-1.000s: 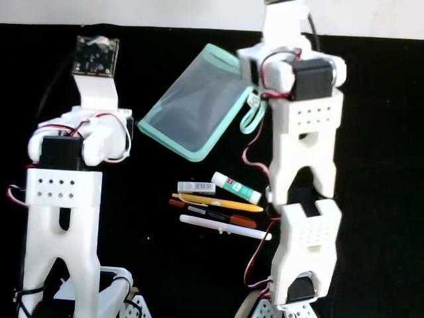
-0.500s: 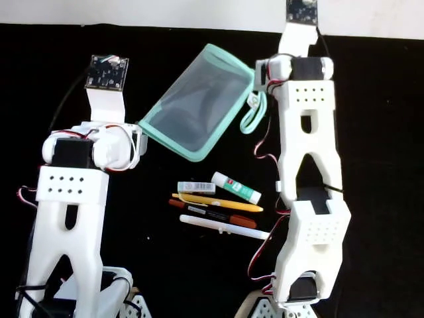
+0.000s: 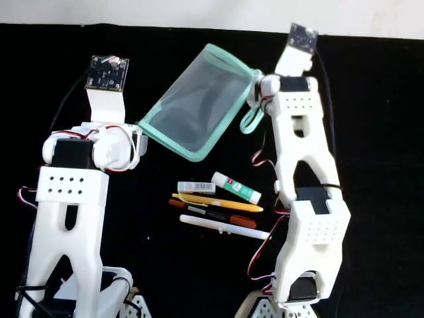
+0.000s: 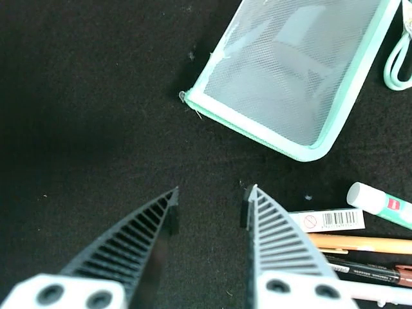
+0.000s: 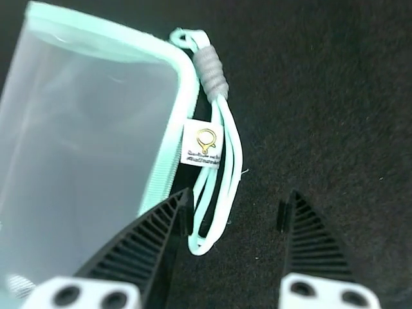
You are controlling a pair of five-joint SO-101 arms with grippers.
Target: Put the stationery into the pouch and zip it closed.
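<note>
A mint-edged mesh pouch (image 3: 195, 109) lies flat at the back middle of the black table. Its strap loop (image 5: 215, 187) trails from the corner by the right arm (image 3: 301, 132). My right gripper (image 5: 237, 199) hangs open just over that loop, one finger beside the pouch's zip edge (image 5: 168, 167). Open too, my left gripper (image 4: 209, 203) hovers short of the pouch's near corner (image 4: 187, 98) without touching it. In front of the pouch lie a glue stick (image 3: 236, 187), an eraser (image 3: 196, 187), a yellow pen (image 3: 218, 203), a dark pen (image 3: 212, 213) and a white pen (image 3: 225, 226).
The left arm (image 3: 69, 185) stands at the left of the stationery, the right arm close on its other side. Black cloth (image 3: 377, 165) covers the table, with bare room at the far right and far left. A pale wall strip (image 3: 165, 12) runs along the back edge.
The right arm has come a little nearer the front, to the pouch's strap corner and its wrist has lowered. The left arm shifted toward the pouch's near corner earlier, then stayed still. Pouch and stationery have not moved.
</note>
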